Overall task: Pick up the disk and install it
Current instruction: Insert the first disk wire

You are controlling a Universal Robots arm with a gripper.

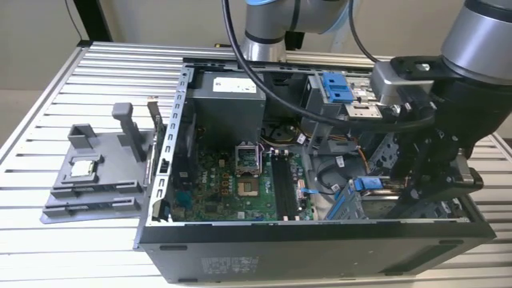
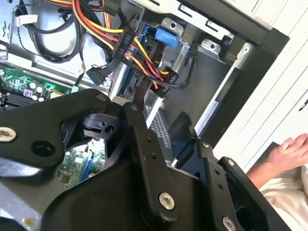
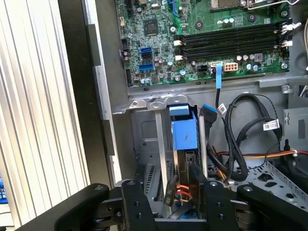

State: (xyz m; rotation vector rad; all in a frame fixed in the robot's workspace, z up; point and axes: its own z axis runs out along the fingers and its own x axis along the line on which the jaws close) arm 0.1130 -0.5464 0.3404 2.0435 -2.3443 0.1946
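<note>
The disk (image 1: pixel 366 183) stands on edge in the lower drive bay at the open computer case's (image 1: pixel 320 246) corner, on the exterior view's right. In the first wrist view its blue bracket (image 3: pixel 184 132) faces me, with the dark drive body (image 3: pixel 183 161) below it. My gripper (image 1: pixel 412 191) reaches down into that bay. Its black fingers (image 3: pixel 132 202) stand apart on either side of the disk's near end, so the gripper (image 3: pixel 168 185) is open. A black plug with orange wires (image 3: pixel 179 190) hangs in the gap. In the second wrist view the gripper (image 2: pixel 163 125) points at cables and bay metal.
The motherboard (image 1: pixel 240 180) fills the case floor, with the power supply (image 1: pixel 228 102) behind it. An upper drive cage with blue tabs (image 1: pixel 340 87) sits beside my arm. A grey fixture (image 1: pixel 92 180) holding a small silver chip (image 1: pixel 84 170) lies outside the case. A person's hand (image 2: pixel 288 149) rests outside the case.
</note>
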